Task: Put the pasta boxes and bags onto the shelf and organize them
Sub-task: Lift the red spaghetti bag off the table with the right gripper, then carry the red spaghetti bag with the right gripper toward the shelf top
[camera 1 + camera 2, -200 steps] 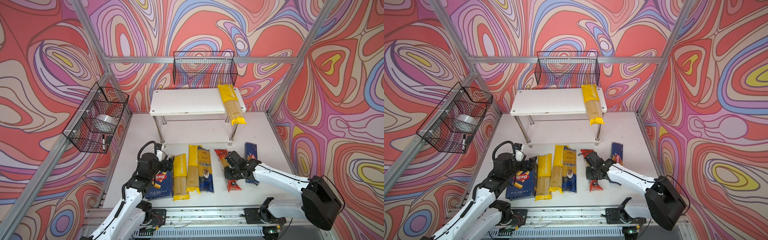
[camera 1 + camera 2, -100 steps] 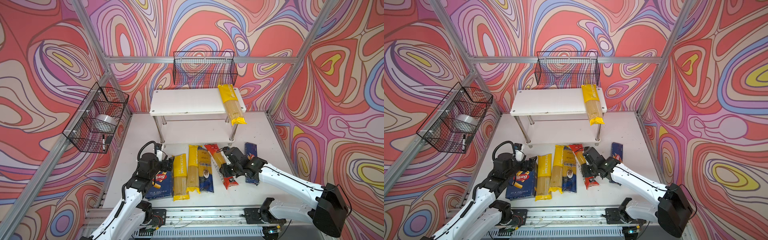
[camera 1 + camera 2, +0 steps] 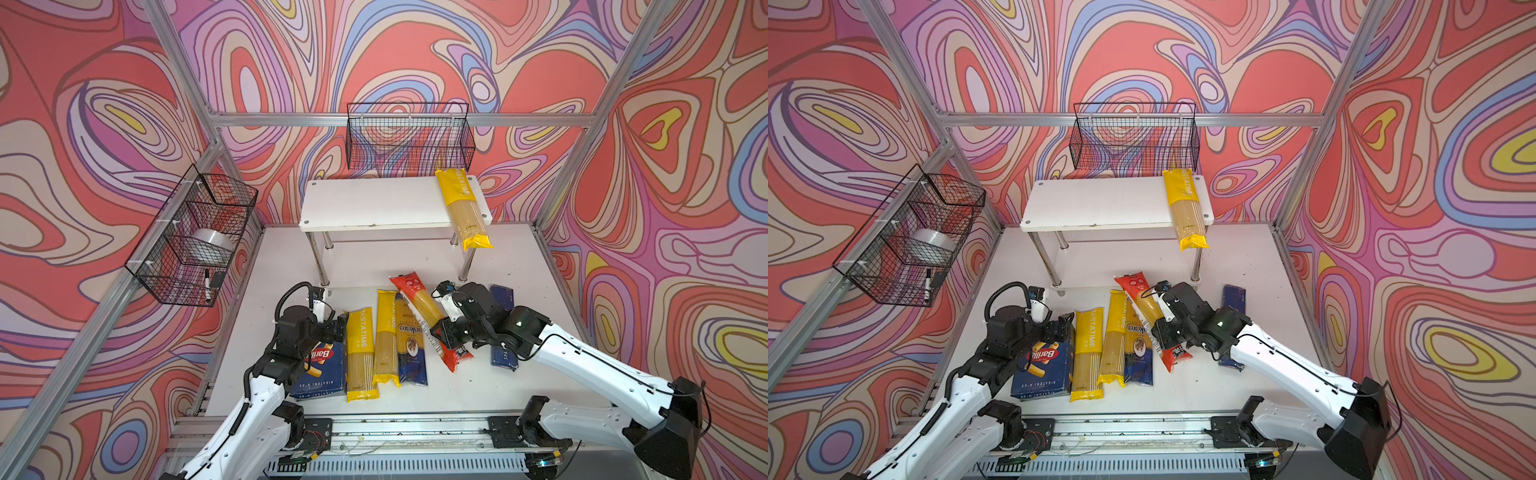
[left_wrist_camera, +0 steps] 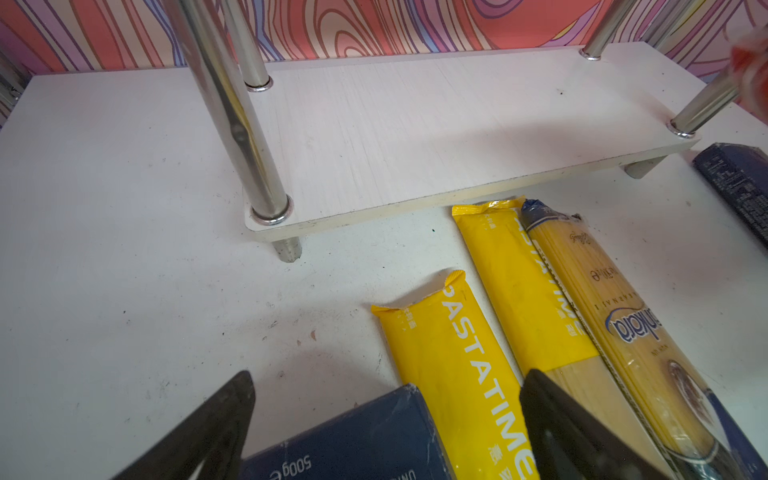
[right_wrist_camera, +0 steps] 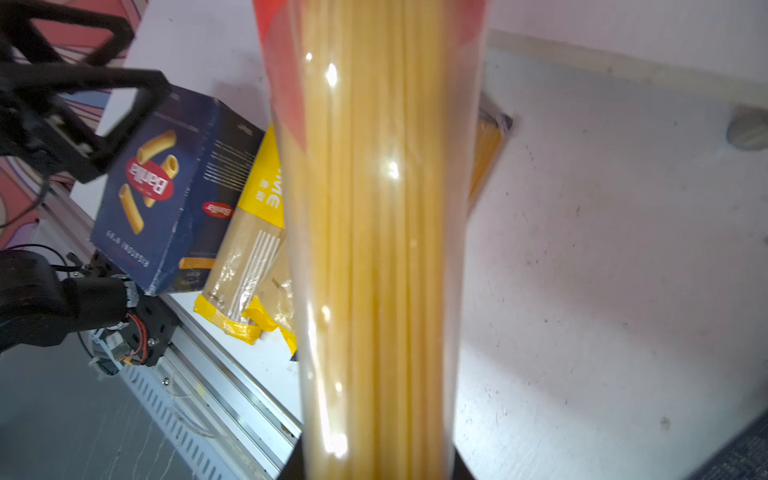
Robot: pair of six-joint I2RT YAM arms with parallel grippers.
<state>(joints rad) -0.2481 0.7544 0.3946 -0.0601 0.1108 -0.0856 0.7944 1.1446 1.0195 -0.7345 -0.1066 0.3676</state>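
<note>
nearest, the left gripper (image 4: 388,386) hangs wide open over the far end of the rigatoni box (image 3: 320,370) on the tabletop (image 3: 478,386), the right gripper (image 3: 446,332) clamps the red bag (image 3: 424,303) aslant, and beyond, one yellow bag (image 3: 463,212) overhangs the shelf (image 3: 374,203).

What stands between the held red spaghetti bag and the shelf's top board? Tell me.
Nothing visible. The red bag, shut in the right gripper, has open air up to the top board. Only a yellow bag lies across that board's right end; the rest is bare.
</note>
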